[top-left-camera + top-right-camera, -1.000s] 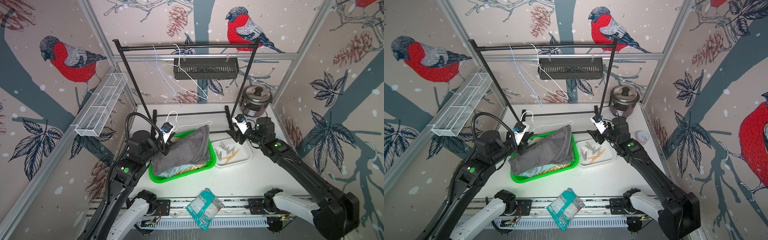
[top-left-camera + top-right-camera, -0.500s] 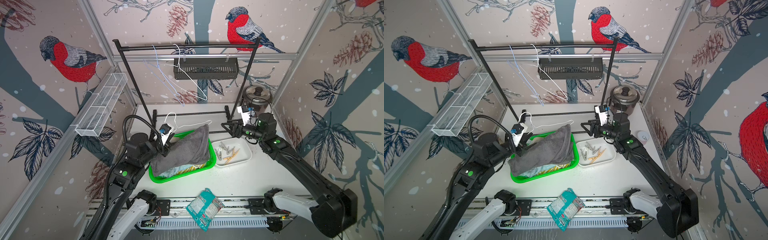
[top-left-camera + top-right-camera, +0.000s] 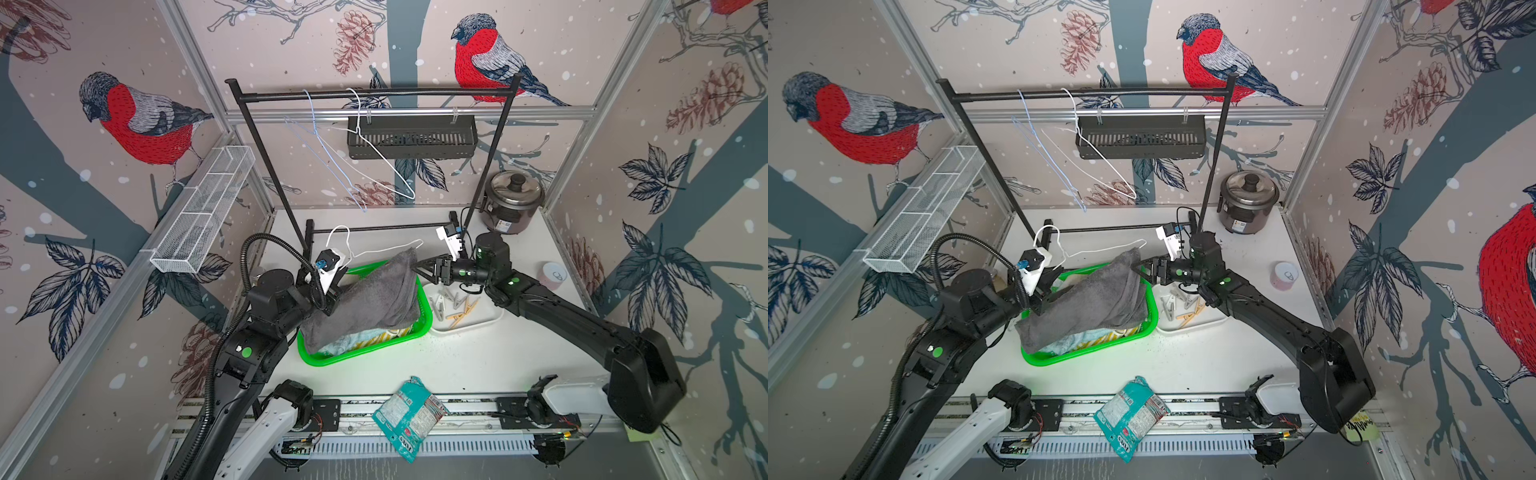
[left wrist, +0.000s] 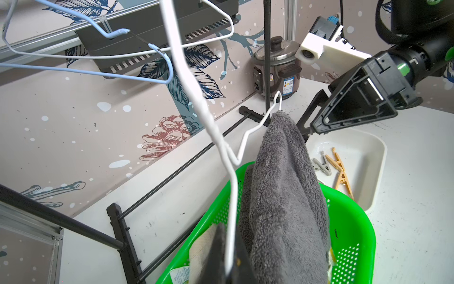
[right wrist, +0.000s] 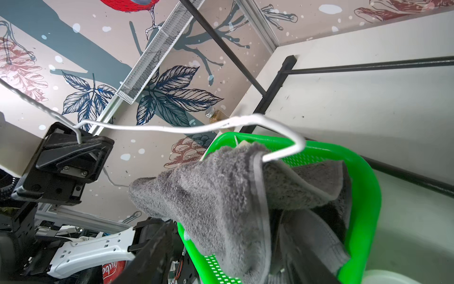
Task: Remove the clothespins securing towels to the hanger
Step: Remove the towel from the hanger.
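Right, the left gripper [image 5: 79, 143] is clamped tight on the white hanger [image 3: 376, 250], pinching the wire just below its hook and holding it up over the green basket [image 3: 426, 309]. The grey towel [image 3: 374, 295] is draped over the hanger's bottom wire, with its lower half slumped into the basket. Peeking out underneath it are the blue towel [image 3: 338, 345] and the striped towel [image 3: 388, 333], both lying inside. Across on the other side, the right gripper [image 3: 419, 268] points at the towel's raised corner, by the hanger's far bend. Its jaws are spread apart with nothing between them, and the tips sit just beside the cloth, though whether they touch it I can't tell. The clothespins [image 3: 455, 305], tan wood and grey plastic, lie in a loose heap in the white tray [image 3: 486, 321], which sits right against the basket on the right arm's side
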